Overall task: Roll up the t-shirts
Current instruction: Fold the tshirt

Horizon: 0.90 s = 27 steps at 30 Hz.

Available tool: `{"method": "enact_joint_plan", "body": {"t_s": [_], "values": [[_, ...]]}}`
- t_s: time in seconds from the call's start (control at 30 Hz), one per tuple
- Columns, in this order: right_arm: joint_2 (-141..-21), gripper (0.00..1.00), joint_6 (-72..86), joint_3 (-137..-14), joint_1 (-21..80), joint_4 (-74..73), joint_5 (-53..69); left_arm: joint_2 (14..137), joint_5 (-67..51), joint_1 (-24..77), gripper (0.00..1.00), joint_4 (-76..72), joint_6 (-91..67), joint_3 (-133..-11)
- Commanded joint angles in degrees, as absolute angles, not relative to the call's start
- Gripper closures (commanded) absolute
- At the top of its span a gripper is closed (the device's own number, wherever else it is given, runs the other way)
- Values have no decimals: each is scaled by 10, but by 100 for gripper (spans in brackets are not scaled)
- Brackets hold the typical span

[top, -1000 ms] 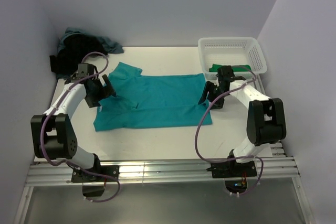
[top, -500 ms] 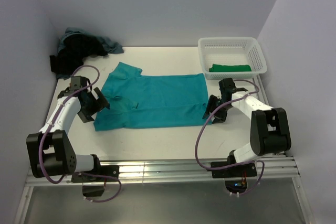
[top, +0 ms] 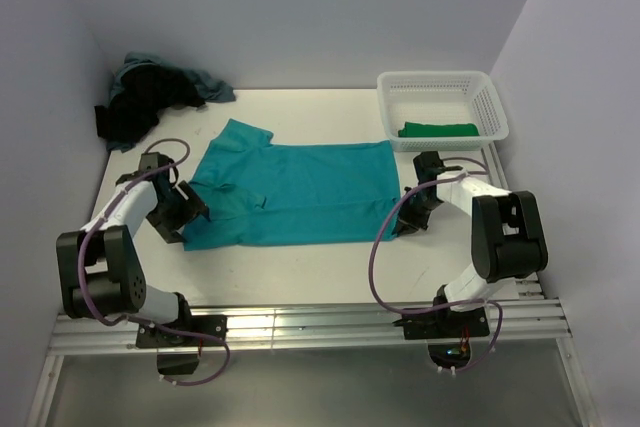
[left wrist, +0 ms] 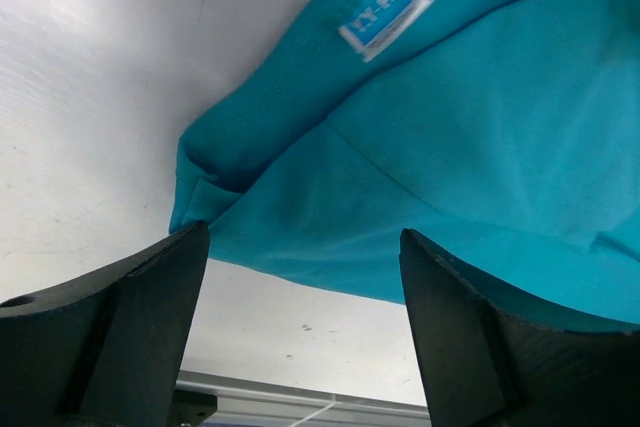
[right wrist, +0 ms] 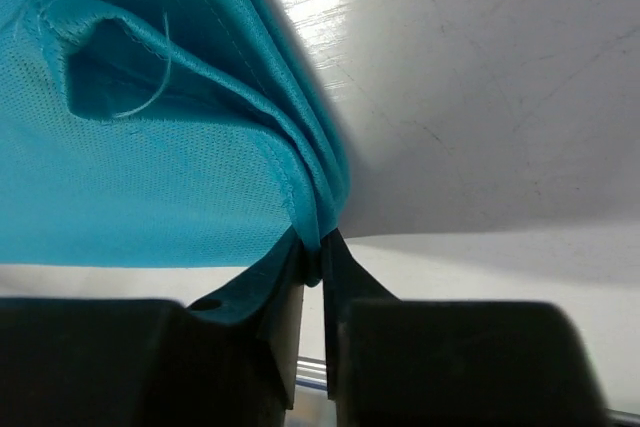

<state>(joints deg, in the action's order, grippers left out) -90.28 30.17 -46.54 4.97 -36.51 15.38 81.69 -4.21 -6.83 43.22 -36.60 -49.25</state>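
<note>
Here, a teal t-shirt (top: 290, 192) lies spread flat in the middle of the table (top: 300, 277). The right gripper (right wrist: 312, 259) is clenched on its near right hem corner. The left gripper (left wrist: 300, 247) gapes, released, around the near left corner. For an even roll, the left should pinch both layers before either lifts. Whether its fingers touch cloth is unclear, and overhead both fingertips are hidden.

Two arms of one build: left arm (top: 125, 207) and right arm (top: 470, 187), with white rounded link shells and bulky black joint housings. A loose purple cable (top: 373, 262) loops along each. Black base plates (top: 445, 323). Left end effector (top: 190, 215) and right end effector (top: 405, 219) are matt black with blocky fingers (left wrist: 110, 337); small round hole in one finger face.
</note>
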Motion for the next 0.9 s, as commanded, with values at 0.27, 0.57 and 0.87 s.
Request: {"method": "enact_joint_plan", "body": {"t_s": [0.27, 0.57, 0.87], "values": [[-926, 98, 300, -502, 45, -381, 92, 851, -69, -68, 33, 433, -386, -468], [-934, 100, 294, -523, 45, -402, 63, 930, -14, -62, 69, 450, -352, -501], [-933, 100, 281, -535, 45, -425, 47, 958, 13, -59, 64, 502, -308, -568]]}}
